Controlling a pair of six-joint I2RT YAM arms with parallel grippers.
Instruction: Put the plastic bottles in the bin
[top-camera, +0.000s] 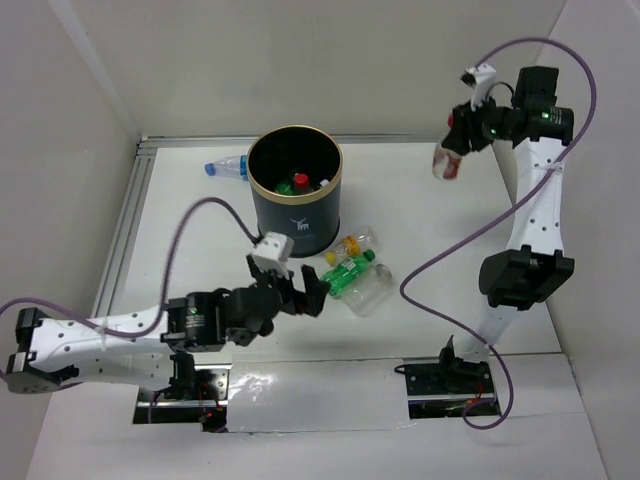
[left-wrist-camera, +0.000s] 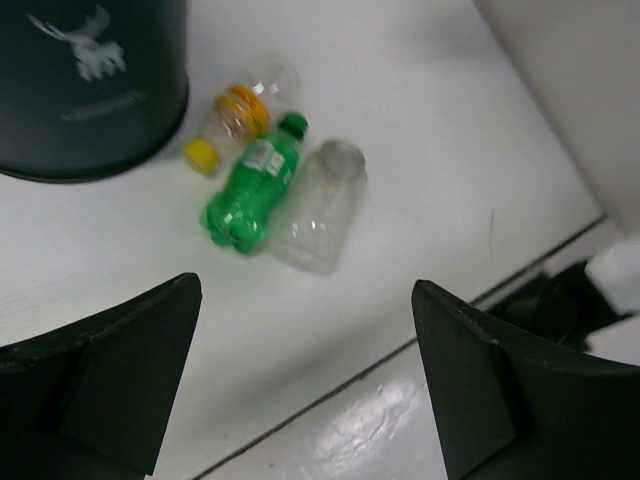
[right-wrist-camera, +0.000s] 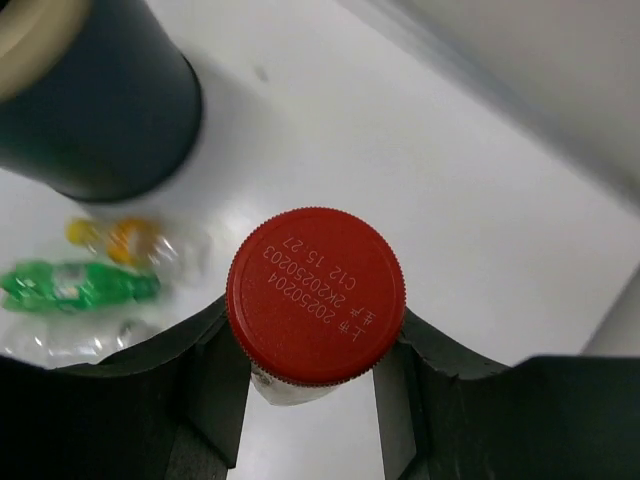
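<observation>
Our right gripper (top-camera: 462, 128) holds the red-cap bottle (top-camera: 445, 163) high, well right of the bin (top-camera: 292, 218), so we should carry it right above the bin before letting go; our left gripper (left-wrist-camera: 308, 380) is wide open.

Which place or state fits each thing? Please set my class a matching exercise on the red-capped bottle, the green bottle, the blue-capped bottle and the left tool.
Things
1. red-capped bottle
2. green bottle
3. blue-capped bottle
4. left tool

Places or states
A. open, holding nothing
B. lying at the far left side of the bin
C. clamped in the right tool
D. lying between the yellow-capped bottle and the clear bottle

Pairs: 1-C, 2-D, 3-B, 4-A
</observation>
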